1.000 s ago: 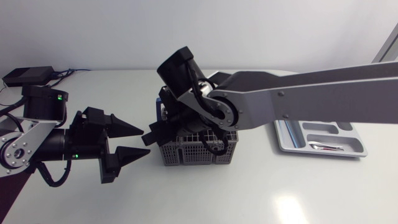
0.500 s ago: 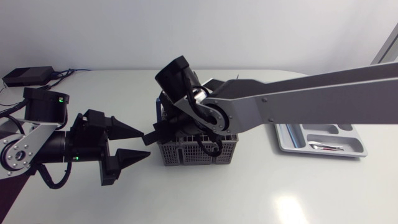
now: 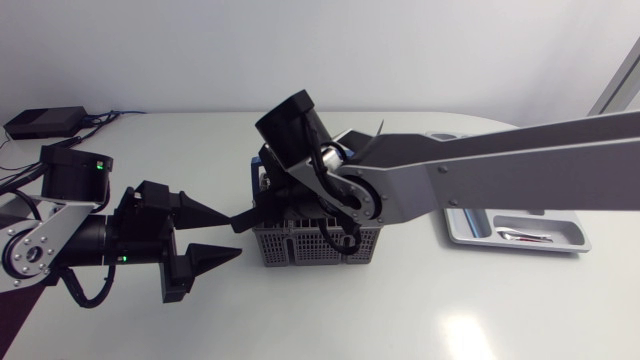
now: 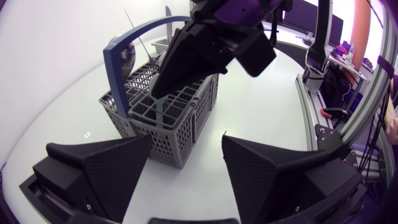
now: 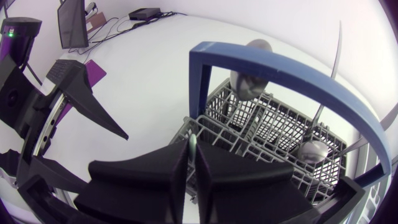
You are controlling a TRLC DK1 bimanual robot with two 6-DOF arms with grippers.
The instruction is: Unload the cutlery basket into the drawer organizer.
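The grey cutlery basket (image 3: 315, 245) with a blue arched handle (image 5: 280, 68) stands mid-table. My right gripper (image 3: 243, 220) reaches across into its corner nearest my left arm. There it is shut on a thin cutlery handle (image 5: 192, 148) seen edge-on; I cannot tell which piece it is. The left wrist view shows that handle (image 4: 160, 107) running down into the basket (image 4: 177, 127) under the right gripper (image 4: 158, 93). Two spoons (image 5: 249, 84) and other pieces stand upright in it. My left gripper (image 3: 232, 231) hovers open just left of the basket, holding nothing. The silver drawer organizer (image 3: 470, 232) lies at the right.
One utensil (image 3: 525, 237) lies in a compartment of the organizer. A black box (image 3: 45, 122) with cables sits at the table's back left corner. My right arm's long link spans the table above the basket and organizer.
My right gripper's fingers have come together onto the cutlery handle at the basket's corner, and its wrist has turned slightly. The left arm has barely shifted.
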